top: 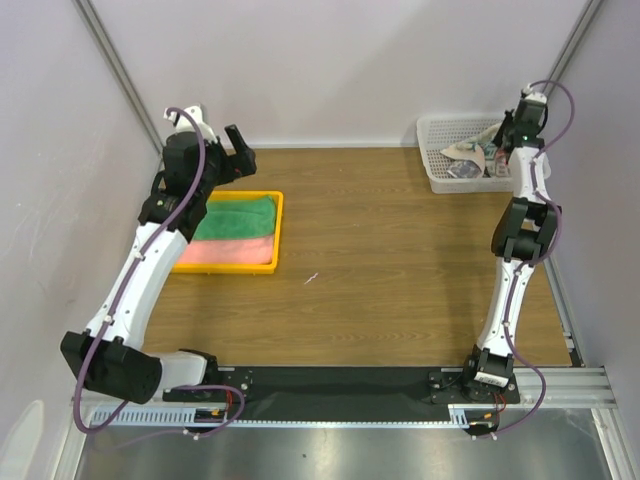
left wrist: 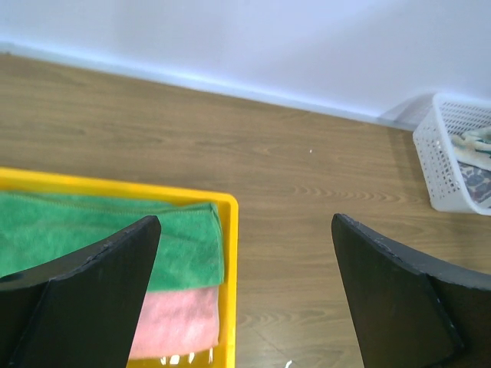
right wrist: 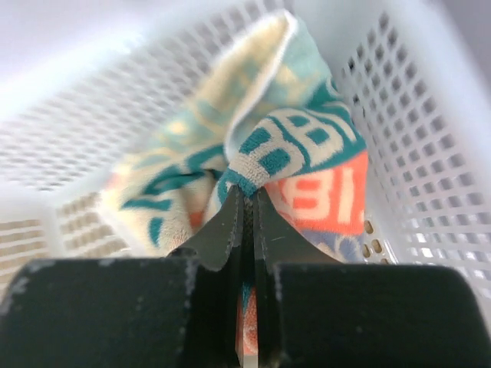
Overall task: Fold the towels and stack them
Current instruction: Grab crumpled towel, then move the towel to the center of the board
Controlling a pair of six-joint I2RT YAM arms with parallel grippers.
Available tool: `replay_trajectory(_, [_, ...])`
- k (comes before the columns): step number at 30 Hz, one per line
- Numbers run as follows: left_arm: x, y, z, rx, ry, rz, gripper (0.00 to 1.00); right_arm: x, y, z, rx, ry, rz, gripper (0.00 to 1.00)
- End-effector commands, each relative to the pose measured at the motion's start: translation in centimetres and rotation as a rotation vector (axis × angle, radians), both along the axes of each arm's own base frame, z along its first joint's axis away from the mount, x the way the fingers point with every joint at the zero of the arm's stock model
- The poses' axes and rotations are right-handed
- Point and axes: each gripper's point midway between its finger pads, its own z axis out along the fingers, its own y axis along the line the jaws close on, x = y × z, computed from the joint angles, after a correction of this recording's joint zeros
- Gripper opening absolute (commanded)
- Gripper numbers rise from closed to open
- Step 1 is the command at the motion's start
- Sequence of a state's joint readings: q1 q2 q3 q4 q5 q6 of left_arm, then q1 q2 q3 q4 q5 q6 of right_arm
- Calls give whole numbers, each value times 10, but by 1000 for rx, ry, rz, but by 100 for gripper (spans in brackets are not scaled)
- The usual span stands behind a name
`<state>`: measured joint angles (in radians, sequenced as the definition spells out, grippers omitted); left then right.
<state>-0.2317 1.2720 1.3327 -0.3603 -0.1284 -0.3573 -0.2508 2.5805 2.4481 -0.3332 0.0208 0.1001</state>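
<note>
Pickup step: R gripper (right wrist: 247, 198) pinches patterned towel (right wrist: 295, 146) in basket (right wrist: 418, 115); L gripper (left wrist: 245, 221) open. Next: lift clear, lay flat on table (top: 400, 250).

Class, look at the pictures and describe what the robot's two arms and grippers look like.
The left arm and right arm have slim white links with chunky black joints and black bases. A purple cable runs along each. The left gripper and right gripper have flat, matte black, wedge-shaped fingers.
</note>
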Motion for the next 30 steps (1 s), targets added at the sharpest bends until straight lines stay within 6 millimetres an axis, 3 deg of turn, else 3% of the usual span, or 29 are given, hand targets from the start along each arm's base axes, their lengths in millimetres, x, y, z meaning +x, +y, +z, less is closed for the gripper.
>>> replay_trajectory(1, [7,-6,31,29,-72,-37,100,-14,19,203,-50,-356,64,0])
replay_trajectory(2, [8,-12,33,21,-80,-69,100,-21,24,225,-54,-391,74,0])
replay_trajectory(3, [10,-15,39,14,-102,-84,100,-34,37,265,-66,-452,90,0])
replay_trajectory(5, [10,-26,44,3,-120,-140,100,-51,53,304,-92,-506,111,0])
replay_trajectory(6, [11,-28,53,4,-151,-154,100,-69,74,340,-108,-562,138,0])
replay_trajectory(9, [12,-47,65,11,-199,-254,100,-96,113,376,-138,-597,176,0])
replay_trajectory(10, [11,-56,68,16,-211,-284,100,-116,126,399,-160,-625,188,0])
replay_trajectory(11, [13,-62,69,25,-217,-305,100,-129,132,411,-175,-639,168,0])
replay_trajectory(12, [12,-69,78,32,-243,-342,100,-136,131,411,-190,-624,118,0])
replay_trajectory(13, [11,-79,83,30,-251,-377,100,-160,151,432,-190,-657,133,0])
replay_trajectory(14, [13,-87,82,28,-243,-410,100,-170,168,437,-185,-661,160,0])
replay_trajectory(15, [9,-95,99,23,-273,-449,100,-179,179,438,-176,-652,172,0])
replay_trajectory(16, [7,-106,102,17,-277,-487,100,-199,198,450,-159,-671,208,0])
replay_trajectory(19, [-4,-133,120,3,-310,-572,100,-228,235,453,-101,-661,297,0])
replay_trajectory(20, [-7,-140,124,-3,-319,-593,100,-249,241,465,-81,-687,322,0])
replay_trajectory(22, [-24,-157,133,-24,-343,-653,100,-263,264,453,-4,-650,404,0])
replay_trajectory(23, [-30,-162,131,-25,-343,-675,100,-286,274,460,30,-667,440,0])
replay_trajectory(24, [-45,-167,137,-30,-357,-703,100,-295,286,453,82,-648,479,0])
replay_trajectory(25, [-54,-168,137,-32,-359,-712,100,-295,294,428,100,-584,502,0])
replay_trajectory(26, [-59,-169,124,-31,-332,-720,100,-317,302,429,128,-590,531,0])
replay_trajectory(27, [-69,-173,119,-34,-326,-738,100,-326,306,421,158,-576,543,0])
replay_trajectory(28, [-86,-166,126,-42,-355,-739,100,-332,311,405,169,-541,562,0])
replay_trajectory(29, [-91,-167,102,-40,-317,-747,100,-331,322,364,179,-451,587,0])
replay_trajectory(30, [-102,-168,96,-45,-315,-761,100,-352,316,361,194,-464,584,0])
